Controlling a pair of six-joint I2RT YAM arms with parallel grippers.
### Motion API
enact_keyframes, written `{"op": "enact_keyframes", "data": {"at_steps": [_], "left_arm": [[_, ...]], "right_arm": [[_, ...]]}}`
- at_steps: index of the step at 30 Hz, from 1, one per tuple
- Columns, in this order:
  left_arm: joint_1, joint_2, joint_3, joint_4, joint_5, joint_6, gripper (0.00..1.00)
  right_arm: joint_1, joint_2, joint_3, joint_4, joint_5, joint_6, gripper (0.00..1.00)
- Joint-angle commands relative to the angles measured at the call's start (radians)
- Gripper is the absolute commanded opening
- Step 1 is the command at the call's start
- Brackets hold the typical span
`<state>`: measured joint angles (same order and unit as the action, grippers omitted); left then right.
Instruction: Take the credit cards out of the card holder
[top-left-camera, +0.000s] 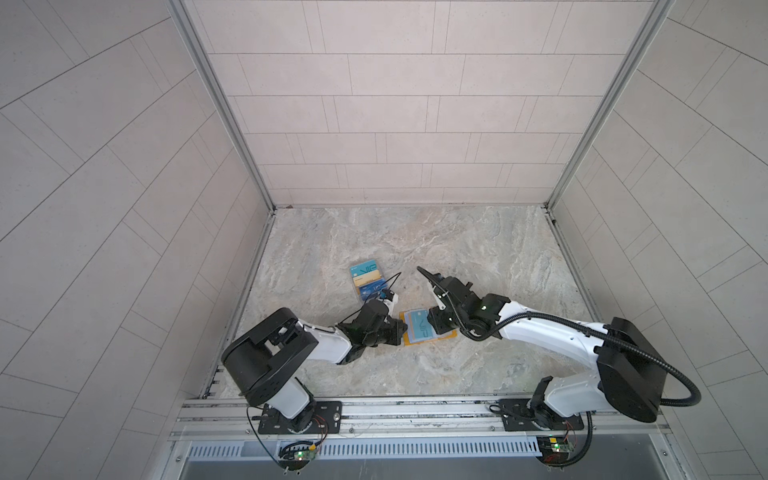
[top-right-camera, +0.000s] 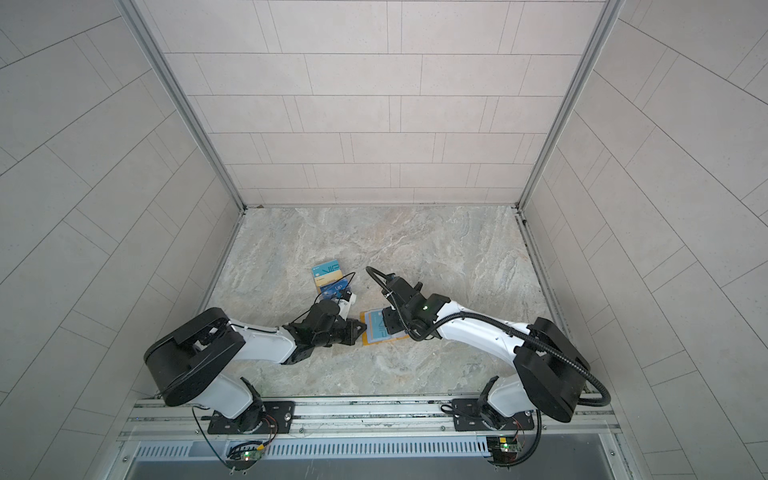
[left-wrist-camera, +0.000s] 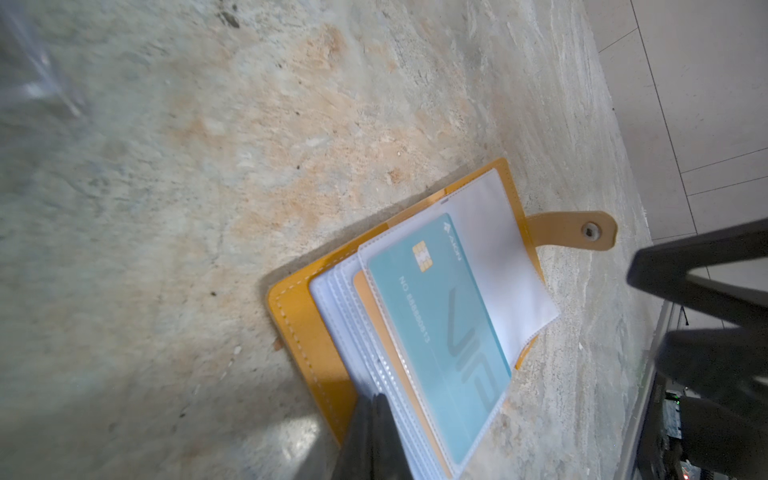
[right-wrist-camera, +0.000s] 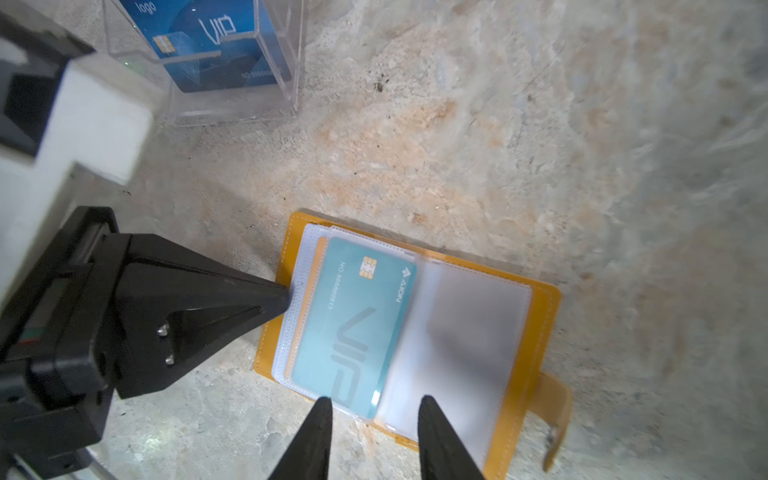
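One teal card (right-wrist-camera: 357, 324) reads "AION VIP"; left hand (right-wrist-camera: 284, 297) closed, right hand (right-wrist-camera: 374, 401) part-open, empty.

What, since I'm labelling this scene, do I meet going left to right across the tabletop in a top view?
Clear acrylic stand → left end effector, shut at the left edge of the card holder → teal VIP card → right end effector, open.

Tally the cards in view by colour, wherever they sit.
Teal cards: 2
Gold cards: 2
Dark blue card: 1
Total: 5
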<state>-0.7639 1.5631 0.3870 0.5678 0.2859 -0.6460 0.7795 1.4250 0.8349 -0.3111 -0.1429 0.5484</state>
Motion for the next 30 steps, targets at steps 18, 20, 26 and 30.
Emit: {"op": "enact_keyframes", "data": {"at_steps": [18, 20, 26, 30], "left_arm": [[0.003, 0.024, 0.014, -0.095, -0.007, 0.017, 0.0], [0.002, 0.025, 0.018, -0.102, -0.007, 0.02, 0.0], [0.003, 0.023, 0.031, -0.115, -0.008, 0.023, 0.0], [0.002, 0.023, 0.035, -0.126, -0.008, 0.026, 0.0]], "right_arm": [[-0.124, 0.129, -0.136, 0.257, -0.302, 0.077, 0.3], [-0.128, 0.132, -0.138, 0.259, -0.308, 0.076, 0.3], [-0.145, 0.149, -0.142, 0.295, -0.372, 0.084, 0.3], [-0.158, 0.157, -0.154, 0.335, -0.405, 0.108, 0.29]]}}
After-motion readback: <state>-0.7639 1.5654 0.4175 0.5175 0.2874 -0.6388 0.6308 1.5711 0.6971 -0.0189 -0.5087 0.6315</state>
